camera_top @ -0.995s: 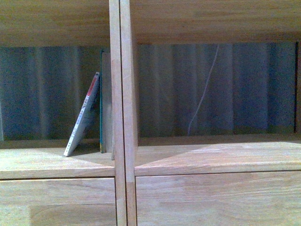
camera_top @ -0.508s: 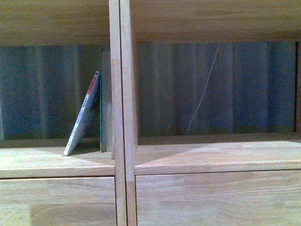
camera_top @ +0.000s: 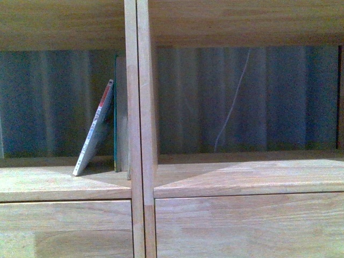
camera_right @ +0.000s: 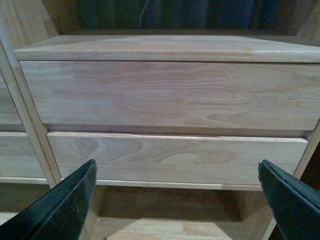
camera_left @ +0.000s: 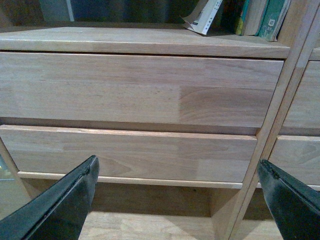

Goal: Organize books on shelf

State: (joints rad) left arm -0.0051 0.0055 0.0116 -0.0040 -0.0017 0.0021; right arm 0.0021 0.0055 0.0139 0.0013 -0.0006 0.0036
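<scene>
Front view shows the shelf (camera_top: 137, 129) close up, its divider running from 12 to 6 o'clock just left of centre. In the left compartment, at about 9 o'clock from the frame's middle, the white book (camera_top: 98, 129) leans with its top tipped toward the divider and its foot splayed out to the left. The teal book (camera_top: 115, 118) stands upright beside it, next to the divider. The right compartment holds no books; only a pale cord (camera_top: 232, 102) hangs behind it.

Neither arm appears in that view. Each wrist camera looks at the drawers (camera_left: 140, 90) below the compartments. The left gripper (camera_left: 177, 197) is spread wide with nothing between its jaws, and so is the right gripper (camera_right: 177, 197). In the left wrist picture the white book's foot (camera_left: 202, 20) sits near the front lip of its board.

The main risk is that leaning book. Its foot rests on smooth wood, so a nudge from a rising finger could slide it further out, dropping it flat or off the lip. Both grippers hang low before the drawers, so lifting straight up could catch the board's edge. A pinch at the tilted cover could also shove the teal book askew.
</scene>
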